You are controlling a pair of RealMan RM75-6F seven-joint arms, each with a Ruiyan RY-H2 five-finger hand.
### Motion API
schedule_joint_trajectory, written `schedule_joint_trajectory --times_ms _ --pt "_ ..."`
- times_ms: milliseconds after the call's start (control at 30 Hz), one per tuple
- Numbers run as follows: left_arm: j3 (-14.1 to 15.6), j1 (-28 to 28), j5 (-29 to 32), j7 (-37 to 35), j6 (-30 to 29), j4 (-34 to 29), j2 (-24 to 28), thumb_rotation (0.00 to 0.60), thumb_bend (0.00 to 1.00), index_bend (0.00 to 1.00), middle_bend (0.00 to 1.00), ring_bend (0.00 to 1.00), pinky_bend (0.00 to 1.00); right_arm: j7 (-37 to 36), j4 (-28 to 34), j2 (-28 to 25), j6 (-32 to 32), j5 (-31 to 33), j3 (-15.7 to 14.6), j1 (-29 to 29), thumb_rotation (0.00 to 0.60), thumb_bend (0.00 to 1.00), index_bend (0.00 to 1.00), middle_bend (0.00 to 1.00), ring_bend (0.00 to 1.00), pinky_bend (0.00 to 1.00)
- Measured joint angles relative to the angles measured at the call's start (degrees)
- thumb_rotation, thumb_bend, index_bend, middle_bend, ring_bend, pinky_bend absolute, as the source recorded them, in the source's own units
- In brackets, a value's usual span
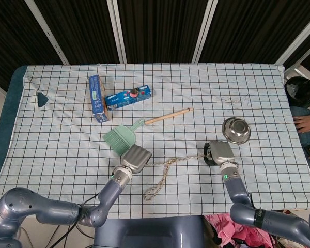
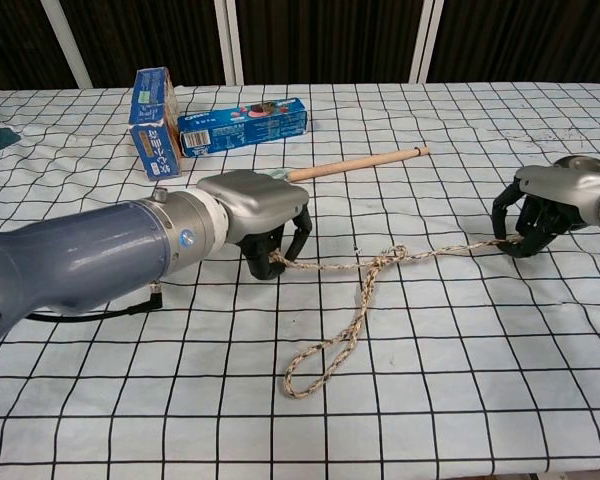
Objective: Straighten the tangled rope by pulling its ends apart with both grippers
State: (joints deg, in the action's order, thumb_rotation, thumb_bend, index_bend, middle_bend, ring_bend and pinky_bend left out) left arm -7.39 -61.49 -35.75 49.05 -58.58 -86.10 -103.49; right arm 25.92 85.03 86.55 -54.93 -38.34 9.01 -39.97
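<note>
A beige braided rope [image 1: 168,166] [image 2: 355,300] lies on the checked cloth. It runs from hand to hand with a twisted knot near the middle and a long loop hanging toward the front edge. My left hand [image 1: 136,158] [image 2: 250,212] grips the rope's left end under its curled fingers. At the other end, my right hand [image 1: 220,153] [image 2: 558,200] holds the rope the same way. The stretch between knot and right hand looks nearly straight.
A green dustpan brush [image 1: 120,138] with a wooden handle [image 1: 168,115] lies just behind the left hand. A steel bowl [image 1: 236,129] sits behind the right hand. Two boxes [image 1: 128,96] [image 2: 242,125] [image 1: 96,98] lie farther back on the left.
</note>
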Motion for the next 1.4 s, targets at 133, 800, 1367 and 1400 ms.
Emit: schedule_joint_trajectory --times_ms 133,800,1367,1400 --pt "-0.1 1.0 -1.1 -1.2 -0.7 -2.2 3.2 0.6 0.53 0.65 0.95 0.82 0.73 -0.5 0.8 -1.7 -0.7 -0.7 -0.2 0.8 0.6 0.45 0.67 0.91 1.0 1.0" --pt "2.8 10.6 -6.6 -13.5 -1.0 -7.3 24.0 0.6 0.53 0.65 0.94 0.82 0.73 -6.4 5.0 -16.7 -2.6 -5.6 -4.0 8.7 0.6 0.45 0.67 0.91 1.0 1.0" --pt "5.9 19.0 -16.9 -30.8 4.1 -1.3 31.2 0.6 0.53 0.65 0.94 0.82 0.73 -12.2 -3.7 -16.9 0.1 -7.2 -5.0 12.7 0.6 0.45 0.67 0.91 1.0 1.0" --pt "6.0 19.4 -17.5 -31.4 4.4 -0.8 31.2 0.6 0.53 0.65 0.94 0.82 0.73 -12.2 -4.1 -16.7 0.2 -7.1 -5.0 12.8 0.6 0.45 0.67 0.91 1.0 1.0"
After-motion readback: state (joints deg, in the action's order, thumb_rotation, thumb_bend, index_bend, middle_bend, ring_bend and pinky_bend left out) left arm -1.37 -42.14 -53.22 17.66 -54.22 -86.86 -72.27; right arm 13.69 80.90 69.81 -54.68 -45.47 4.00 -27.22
